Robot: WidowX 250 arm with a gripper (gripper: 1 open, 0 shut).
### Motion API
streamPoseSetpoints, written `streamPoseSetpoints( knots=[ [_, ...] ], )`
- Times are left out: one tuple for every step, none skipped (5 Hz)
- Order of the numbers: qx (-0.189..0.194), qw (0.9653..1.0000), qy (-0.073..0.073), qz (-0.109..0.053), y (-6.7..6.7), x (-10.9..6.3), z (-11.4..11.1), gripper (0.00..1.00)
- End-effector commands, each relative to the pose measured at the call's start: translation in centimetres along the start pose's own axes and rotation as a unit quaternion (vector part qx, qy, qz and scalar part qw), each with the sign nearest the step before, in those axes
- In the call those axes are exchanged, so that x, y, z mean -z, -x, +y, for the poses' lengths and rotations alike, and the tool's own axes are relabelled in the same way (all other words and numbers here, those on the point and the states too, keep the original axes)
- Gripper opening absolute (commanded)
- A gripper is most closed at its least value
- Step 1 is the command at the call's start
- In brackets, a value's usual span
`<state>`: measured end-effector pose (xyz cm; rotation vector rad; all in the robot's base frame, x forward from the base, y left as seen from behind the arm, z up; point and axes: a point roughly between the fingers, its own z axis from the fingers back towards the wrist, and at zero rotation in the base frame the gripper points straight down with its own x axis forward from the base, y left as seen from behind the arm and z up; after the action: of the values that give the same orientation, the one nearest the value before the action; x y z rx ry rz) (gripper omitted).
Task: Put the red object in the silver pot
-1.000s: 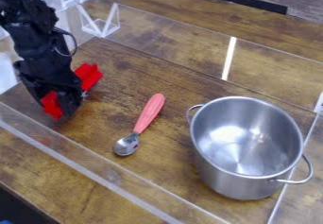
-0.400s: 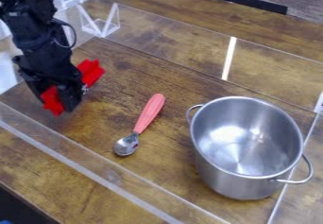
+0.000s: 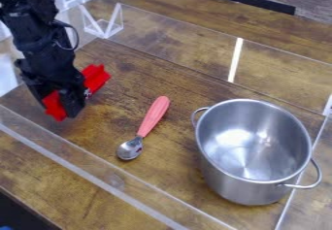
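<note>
In my camera view, the black robot gripper [image 3: 65, 98] sits over the solid bright red block [image 3: 93, 77] at centre left; I can't tell whether its jaws grip it. The large round shiny steel pot [image 3: 255, 148], lower right, looks empty inside: 0 of 1 objects delivered, so lift, carry and release remain.

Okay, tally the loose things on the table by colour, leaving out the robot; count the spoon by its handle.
Bright red: 1 (the block)
Pinkish red: 1 (the spoon)
Silver: 1 (the pot)
Total: 3
</note>
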<state>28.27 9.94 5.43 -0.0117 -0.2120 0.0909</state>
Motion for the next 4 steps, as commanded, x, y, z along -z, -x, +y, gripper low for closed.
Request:
streamPoseSetpoints(
  knots=[
    [-0.009, 0.9994, -0.006, -0.032, -1.2, -1.9, 0.8, 0.0],
    [-0.006, 0.9989, -0.02, -0.041, -2.1, -4.7, -0.5, 0.0],
    [-0.003, 0.9982, -0.033, -0.051, -3.4, -8.1, -2.8, 0.0],
    [0.0, 0.998, -0.022, -0.059, -4.5, -9.4, -7.0, 0.0]
  ],
)
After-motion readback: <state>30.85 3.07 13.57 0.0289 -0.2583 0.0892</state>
